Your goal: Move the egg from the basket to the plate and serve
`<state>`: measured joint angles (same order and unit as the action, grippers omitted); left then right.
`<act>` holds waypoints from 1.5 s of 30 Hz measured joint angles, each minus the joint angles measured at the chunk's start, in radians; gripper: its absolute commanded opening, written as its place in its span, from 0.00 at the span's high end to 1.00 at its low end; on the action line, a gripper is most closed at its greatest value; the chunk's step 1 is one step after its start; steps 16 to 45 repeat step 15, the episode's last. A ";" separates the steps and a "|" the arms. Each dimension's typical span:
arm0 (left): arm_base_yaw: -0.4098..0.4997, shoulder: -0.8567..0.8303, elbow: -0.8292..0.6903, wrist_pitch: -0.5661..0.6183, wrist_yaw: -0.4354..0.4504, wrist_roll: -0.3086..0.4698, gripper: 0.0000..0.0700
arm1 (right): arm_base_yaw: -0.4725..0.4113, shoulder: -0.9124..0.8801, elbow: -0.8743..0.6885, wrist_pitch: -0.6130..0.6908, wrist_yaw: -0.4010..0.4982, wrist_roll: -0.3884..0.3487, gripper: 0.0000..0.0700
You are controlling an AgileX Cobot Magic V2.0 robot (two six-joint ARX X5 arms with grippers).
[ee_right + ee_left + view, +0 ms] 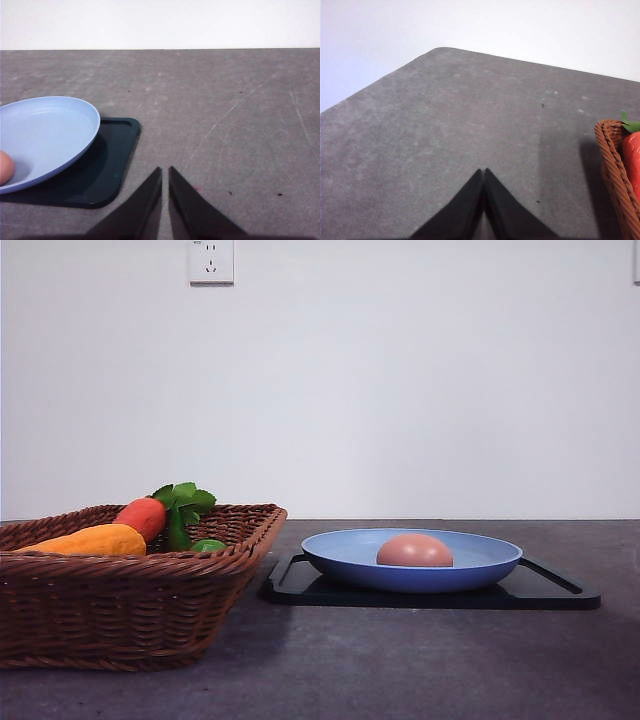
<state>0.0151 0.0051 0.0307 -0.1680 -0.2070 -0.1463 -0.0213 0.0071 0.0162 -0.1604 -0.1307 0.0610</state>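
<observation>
Egg point(414, 551) lies in the plate point(480, 560), both arms clear of it.

The plate sits on the black tray point(560, 592), beside the basket point(150, 605), which holds only the vegetables; so I judge the transfer done and serving left; the egg rests on its side, long axis level and roughly across the front view; the left gripper point(483, 172) and right gripper point(165, 172) hang over bare table point(225, 100), fingers pressed together, holding nothing.

bright, even light | soft shadows | wrist-view fingers point(470, 210) blurred
</observation>
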 measured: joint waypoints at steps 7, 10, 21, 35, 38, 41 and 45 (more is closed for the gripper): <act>0.000 0.000 0.000 0.000 0.000 0.000 1.00 | 0.000 0.000 0.000 0.000 0.000 0.000 1.00; 0.000 0.000 0.000 0.000 0.000 0.000 1.00 | 0.000 0.000 0.000 0.000 0.000 0.000 1.00; 0.000 0.000 0.000 0.000 0.000 0.000 1.00 | 0.000 0.000 0.000 0.000 0.000 0.000 1.00; 0.000 0.000 0.000 0.000 0.000 0.000 1.00 | 0.000 0.000 0.000 0.000 0.000 0.000 1.00; 0.000 0.000 0.000 0.000 0.000 0.000 1.00 | 0.000 0.000 0.000 0.000 0.000 0.000 1.00; 0.000 0.000 0.000 0.000 0.000 0.000 1.00 | 0.000 0.000 0.000 0.000 0.000 0.000 1.00; 0.000 0.000 0.000 0.000 0.000 0.000 1.00 | 0.000 0.000 0.000 0.000 0.000 0.000 1.00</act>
